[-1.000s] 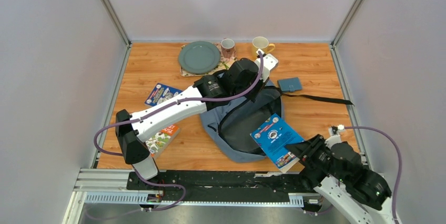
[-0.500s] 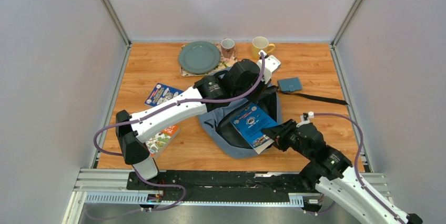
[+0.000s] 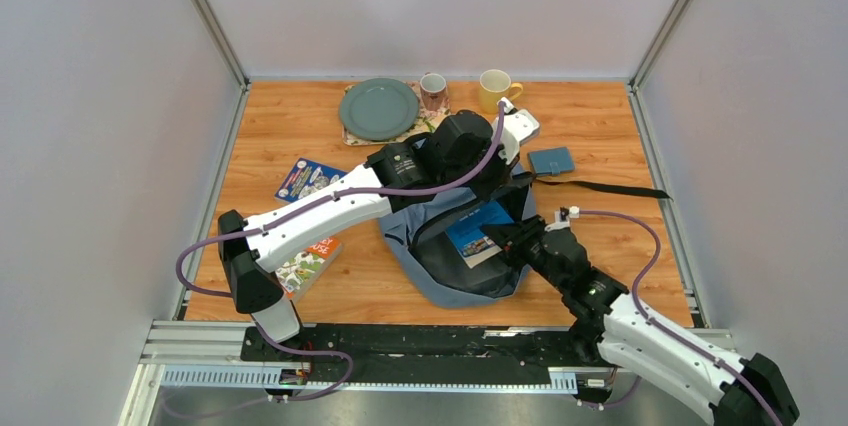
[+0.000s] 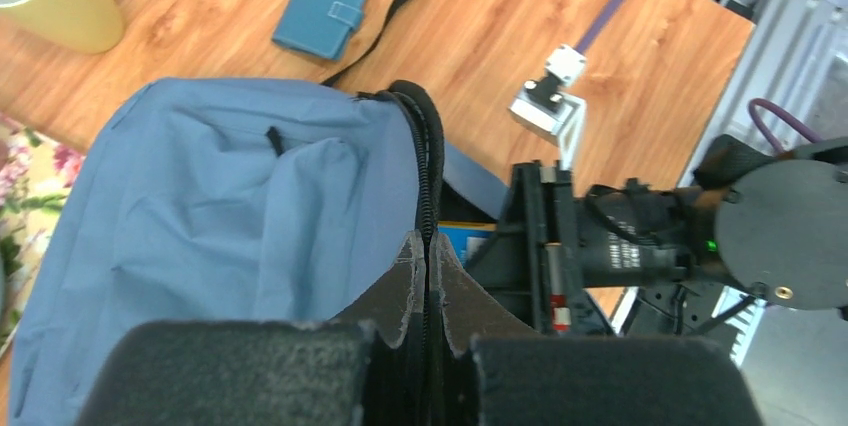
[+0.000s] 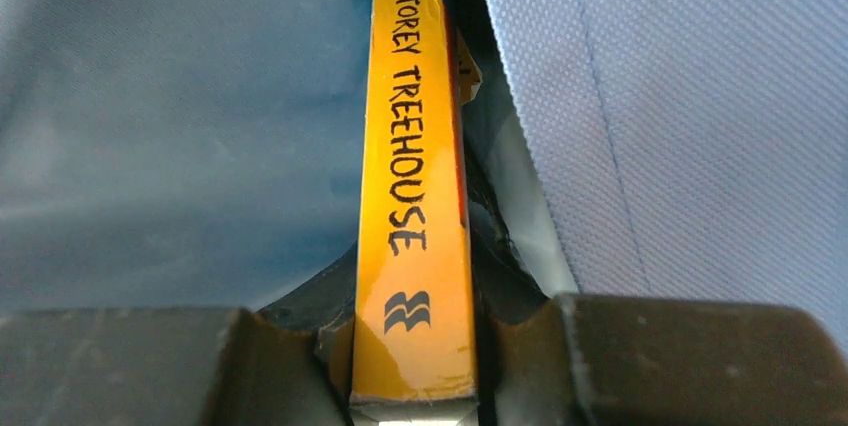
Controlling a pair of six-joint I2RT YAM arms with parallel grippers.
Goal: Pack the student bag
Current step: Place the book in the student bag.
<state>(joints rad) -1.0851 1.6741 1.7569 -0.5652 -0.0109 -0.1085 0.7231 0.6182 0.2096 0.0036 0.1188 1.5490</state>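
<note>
The student bag, a soft grey-blue backpack with black zipper trim, lies mid-table with its mouth gaping. My left gripper is shut on the black zipper edge of the bag and holds the opening up. My right gripper is shut on a blue-covered book whose far half sits inside the opening. In the right wrist view the book's orange spine, lettered "Storey Treehouse", is clamped between the fingers of the right gripper, with bag fabric on both sides.
A small teal case and a black strap lie right of the bag. A green plate, a patterned mug and a yellow mug stand at the back. Two more books lie at the left.
My right arm has carried the blue book from the bag's front right corner up and left into its opening. My left gripper has kept its hold on the zipper edge, shifting slightly right.
</note>
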